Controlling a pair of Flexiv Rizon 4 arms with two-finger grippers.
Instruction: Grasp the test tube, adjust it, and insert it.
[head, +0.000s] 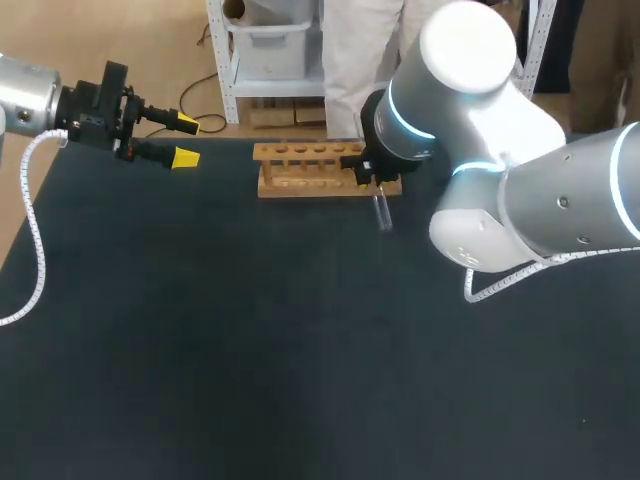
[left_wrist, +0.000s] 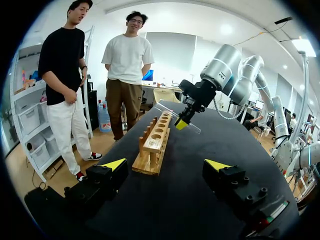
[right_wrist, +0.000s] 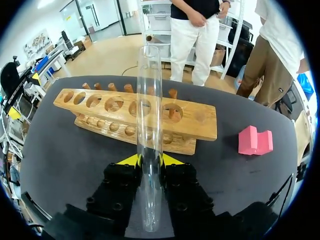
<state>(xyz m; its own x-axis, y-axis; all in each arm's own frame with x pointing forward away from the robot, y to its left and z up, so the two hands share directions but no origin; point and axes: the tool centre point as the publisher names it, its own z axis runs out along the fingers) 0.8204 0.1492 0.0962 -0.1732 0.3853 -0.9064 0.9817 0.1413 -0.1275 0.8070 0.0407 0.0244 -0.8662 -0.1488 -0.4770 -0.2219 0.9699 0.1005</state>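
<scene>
1. Surface (head: 250, 350): flat, matte, dark sheet, carrying every item below.

2. Right arm (head: 560, 210): smooth white and grey rounded casing, coming in from 3 o'clock and reaching to about 1 o'clock. The right jaws, black with yellow tips, are closing on the test tube from both sides, near its middle.

3. Left arm (head: 25, 95): silver casing with a white coiled cable, hanging at 10 o'clock over the surface's edge. The left jaws are standing wide apart and holding nothing.

4. Rack (head: 300, 180): pale two-tier wood, standing at 12 o'clock, with a row of round holes in its top board and short pegs along its back.

5. Test tube (right_wrist: 149, 125): clear glass cylinder, being held tilted above the rack's 3 o'clock end, outside the holes.

6. Pink block (right_wrist: 255, 141): small and notched, lying just past the rack's 3 o'clock end.
</scene>
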